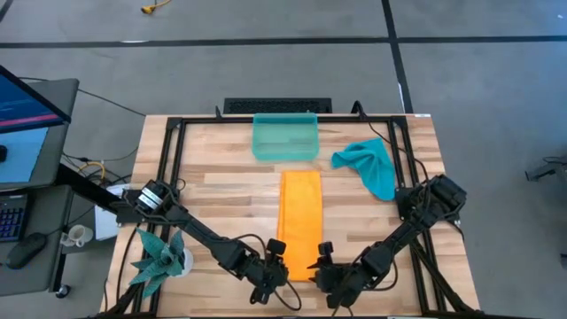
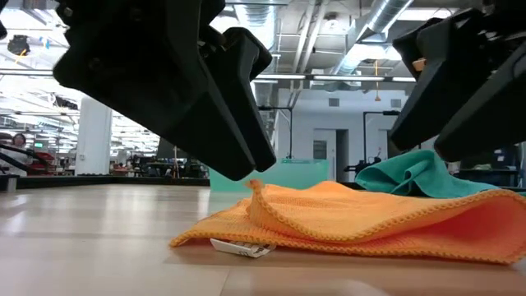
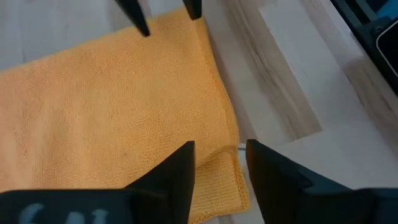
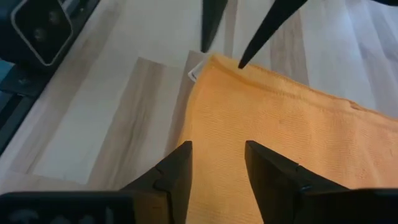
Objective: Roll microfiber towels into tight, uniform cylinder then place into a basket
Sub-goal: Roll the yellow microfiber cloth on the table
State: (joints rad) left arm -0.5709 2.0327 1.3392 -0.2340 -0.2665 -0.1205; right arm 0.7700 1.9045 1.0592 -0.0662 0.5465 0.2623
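Landmark throughout: orange towel, folded to a long narrow strip on the table, long axis running from the basket toward the near edge.

Far left of the strip, near the table corner: spiky plant, clear of the work.

At the strip's near left corner: left gripper, lowered close over the cloth. Jaws apart, nothing between them; in the left wrist view, both fingers straddling the corner hem just above the fabric. Probable reason for the placement: a pinch at the short end, the natural start for a roll.

Along the near end itself: a loose ridge of cloth raised off the wood in the low view, with a small white tag peeping from under the hem. Roll not yet formed; strip otherwise flat.

At the near right corner: right gripper, mirroring the left. Jaws likewise apart and empty, fingers poised over the corner edge. Symmetrical stance likely meant to lift both corners evenly and keep the cylinder uniform.

Beyond the strip's far end, just apart from it: basket, empty, in line with the roll's travel.

Right of the far end: teal towel, crumpled, waiting its turn.
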